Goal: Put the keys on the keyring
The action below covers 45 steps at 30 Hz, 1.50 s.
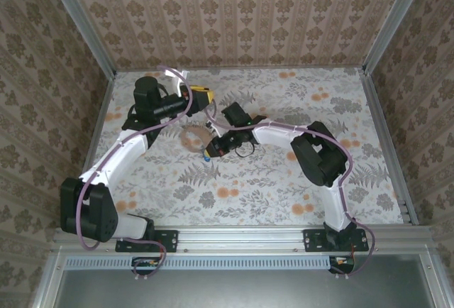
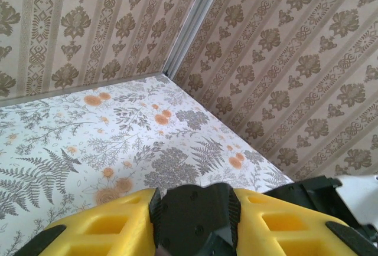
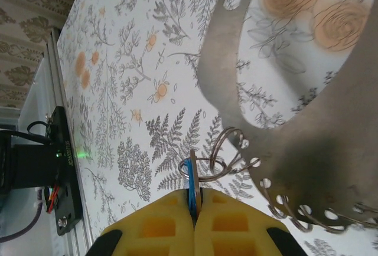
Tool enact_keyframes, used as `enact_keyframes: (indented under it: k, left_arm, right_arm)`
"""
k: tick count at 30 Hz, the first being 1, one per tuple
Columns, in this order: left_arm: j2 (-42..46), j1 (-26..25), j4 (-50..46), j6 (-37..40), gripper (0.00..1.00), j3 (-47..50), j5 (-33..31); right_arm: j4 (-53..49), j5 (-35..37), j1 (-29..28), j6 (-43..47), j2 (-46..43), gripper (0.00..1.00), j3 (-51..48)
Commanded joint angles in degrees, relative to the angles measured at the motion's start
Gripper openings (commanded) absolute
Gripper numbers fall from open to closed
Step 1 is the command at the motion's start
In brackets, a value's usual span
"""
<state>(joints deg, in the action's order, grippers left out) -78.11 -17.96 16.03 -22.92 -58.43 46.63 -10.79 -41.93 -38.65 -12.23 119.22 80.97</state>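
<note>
Nearest the right wrist camera, the right gripper [image 3: 194, 200] has its 2 yellow fingers pressed together on the keys [image 3: 189, 179], with the blue head pinched edge-on between them. Just past the fingertips, the set's small wire loops [image 3: 211, 163] sit right at the lower edge of the keyring [image 3: 221, 55]. The keyring is a wide perforated metal band, blurred because it is so close, and the loops pass through holes at its edge. Beyond the keyring lies the fern-printed table [image 3: 118, 91].

From above, the left gripper [image 1: 201, 97] sits just on the far side of the keyring. Its fingers are not closed on the band.

The step in hand looks like laying the keys down. The pinch on the blue head is about to open. The wire loops are already hooked through the holes at the keyring's edge. A thin band will likely swing away if pushed.
</note>
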Motion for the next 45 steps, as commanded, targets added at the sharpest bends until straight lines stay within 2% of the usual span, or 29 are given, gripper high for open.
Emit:
enact_keyframes:
  k: [1,4,8,11,16,19,22,23,25,26,28,29,30,32,35,37,38,42,45]
  left_arm:
    - [1.96,-0.15,1.13,-0.81,0.37,0.86,-0.31]
    - [1.71,-0.13,1.17,-1.15,0.37,0.89,-0.40]
    - [1.12,-0.13,1.26,-1.59,0.37,0.90,-0.40]
    - [0.80,-0.20,1.19,-1.93,0.37,0.78,-0.23]
    - [1.02,-0.24,0.86,-2.01,0.37,0.65,-0.24]
    - [1.91,-0.15,0.18,-1.43,0.38,1.00,-1.25]
    - [3.31,0.20,0.23,-1.27,0.44,2.21,-3.48]
    - [4.01,0.43,0.16,-1.12,0.47,2.75,-4.90]
    - [5.72,1.05,-0.51,-0.87,0.59,4.27,-8.84]
    - [6.83,1.49,-0.91,-0.42,0.63,5.32,-12.28]
    - [9.29,2.34,-2.32,0.96,0.70,7.59,-19.34]
    - [10.69,2.93,-2.61,1.50,0.74,9.22,-23.47]
    - [11.94,3.72,-2.38,1.64,0.75,10.96,-27.85]
    - [14.30,5.50,-1.41,2.39,0.79,14.52,-34.42]
    - [17.70,8.18,0.09,4.41,0.83,19.68,-45.02]
    - [19.45,9.59,2.93,6.68,0.99,23.56,-50.09]
    - [20.18,10.25,4.00,8.16,1.00,25.15,-52.39]
    - [20.75,12.82,3.78,12.80,1.00,29.07,-55.26]
    - [19.28,13.19,6.67,16.16,1.00,32.29,-58.50]
  right_arm:
    - [1.91,0.81,-1.01,-2.82,0.74,0.00,-2.57]
    - [3.22,0.85,-2.31,-3.91,0.62,0.02,-4.62]
    - [3.52,0.67,-4.49,-5.05,0.59,0.26,-5.56]
    - [3.59,0.00,-6.58,-5.50,-0.11,0.39,-5.81]
    - [6.68,-2.62,-8.61,-6.94,-4.34,0.48,-8.82]
    - [8.87,-2.64,-6.88,-8.25,-8.15,0.52,-12.42]
    - [8.00,-1.49,-3.81,-8.19,-12.19,0.57,-14.69]
    - [7.15,-0.68,-2.79,-7.61,-13.66,0.60,-15.23]
    - [5.31,0.54,-0.47,-6.46,-16.23,0.68,-16.07]
    - [4.20,1.29,1.08,-6.03,-17.53,0.76,-16.36]
    - [2.60,3.00,4.13,-5.34,-20.06,0.83,-17.07]
    - [2.19,3.91,5.97,-5.23,-21.73,0.96,-17.66]
    - [1.60,4.90,7.93,-5.07,-23.36,0.98,-18.14]
    - [-0.17,9.57,11.16,-4.37,-26.56,1.00,-18.61]
    - [-1.36,21.06,15.76,-3.89,-31.38,1.00,-19.67]
    - [-0.55,27.82,18.95,-4.72,-34.05,1.00,-21.00]
    - [0.60,31.40,20.83,-5.50,-35.38,1.00,-22.00]
    - [9.20,41.41,27.40,-5.62,-39.12,1.00,-28.37]
    - [16.41,52.82,29.04,-2.01,-42.05,1.00,-34.61]
